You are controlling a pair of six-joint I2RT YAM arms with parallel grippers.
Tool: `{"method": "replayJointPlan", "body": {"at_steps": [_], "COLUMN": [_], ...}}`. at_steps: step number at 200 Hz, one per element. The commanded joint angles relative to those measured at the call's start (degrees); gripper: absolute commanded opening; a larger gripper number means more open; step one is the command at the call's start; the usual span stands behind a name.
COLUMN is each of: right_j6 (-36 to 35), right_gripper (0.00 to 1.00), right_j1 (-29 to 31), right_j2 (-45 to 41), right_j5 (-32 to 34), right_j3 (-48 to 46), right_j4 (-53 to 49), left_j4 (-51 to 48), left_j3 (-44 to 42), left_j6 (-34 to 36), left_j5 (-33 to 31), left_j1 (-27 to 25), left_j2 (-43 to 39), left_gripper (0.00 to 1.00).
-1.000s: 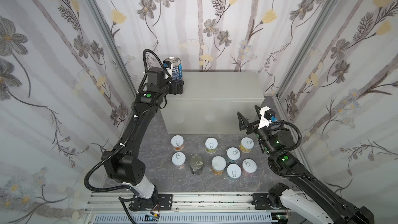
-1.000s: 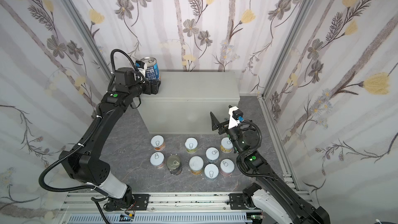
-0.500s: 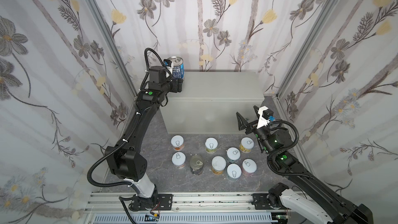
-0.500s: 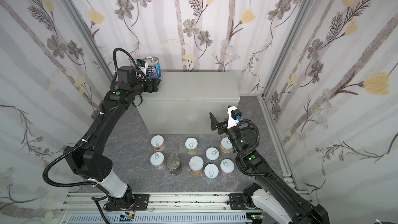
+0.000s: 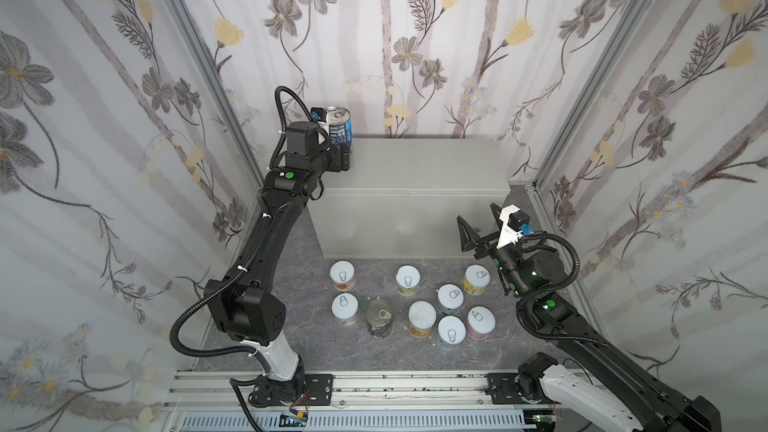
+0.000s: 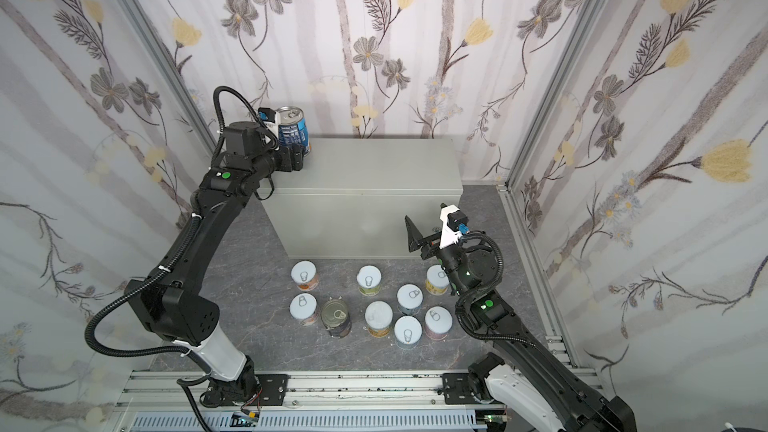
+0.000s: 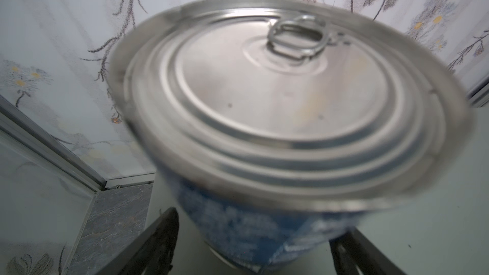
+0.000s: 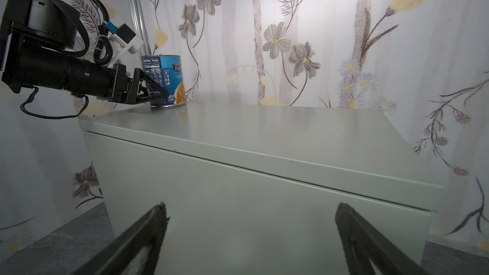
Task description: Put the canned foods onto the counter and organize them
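Grey counter (image 5: 415, 168) — blue can (image 5: 340, 128); floor (image 5: 316, 347) — nine cans (image 5: 422, 314)

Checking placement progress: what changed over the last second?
The left gripper carried the blue can slightly farther in over the back-left corner of the counter, where it now appears to stand. Whether the can has been let go is unclear. The open right gripper and the nine floor cans stayed about put.

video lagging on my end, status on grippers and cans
Left gripper around blue soup can on counter, back-left corner, grip unclear. Right gripper open, empty. Nine cans unplaced. Nothing blocking.
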Motion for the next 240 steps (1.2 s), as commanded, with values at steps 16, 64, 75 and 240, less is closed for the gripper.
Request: {"method": "replayJointPlan", "body": {"at_steps": [16,64,75,240], "right_j6": [-0.65,-0.65,-0.65,-1.53], "right_gripper": [1.00,1.00,1.00,1.00], "right_j1": [0.08,0.04,0.08,0.09], "right_j2": [-0.26,0.23,0.40,-0.26], "right_j5": [-0.56,-0.85,-0.85,0.29], "right_j3": [0.21,0.30,0.41,-0.40], "right_j4": [-0.21,-0.01,0.11,-0.44], "left_j4": [0.24,-0.66,-1.37,3.55], "left_j3": [1.71,3.17,4.57,6.53], "left_j6": [-0.17,-0.17,-0.31,2.70], "left_j5": [-3.19,1.54,1.90,-1.49], "left_j1": [0.19,0.28,0.28,0.30], "left_j2": [0.35,1.52,2.59,5.88], "left_gripper": [0.88,0.96,1.00,0.81]}}
